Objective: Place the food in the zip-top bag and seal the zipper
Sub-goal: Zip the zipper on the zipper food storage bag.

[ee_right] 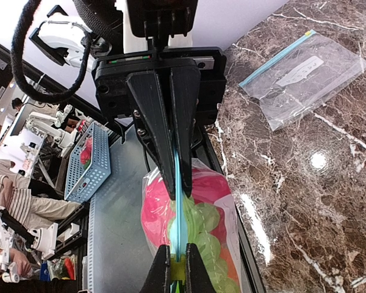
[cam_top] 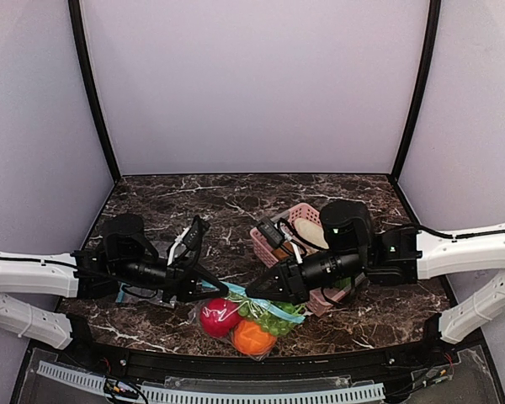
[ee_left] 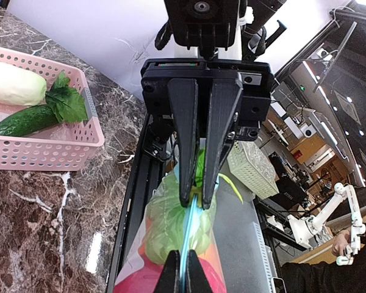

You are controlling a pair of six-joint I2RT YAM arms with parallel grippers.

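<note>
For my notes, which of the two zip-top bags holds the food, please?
The bag whose zipper the left end effector and right end effector pinch; the other bag lies flat, empty.

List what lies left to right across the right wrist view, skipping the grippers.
blue basket → filled bag → empty bag

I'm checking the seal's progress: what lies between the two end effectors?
A short stretch of the zipper, which the left end effector and right end effector both pinch; the zip-top bag of food shows behind it. Both wrist views show it.
</note>
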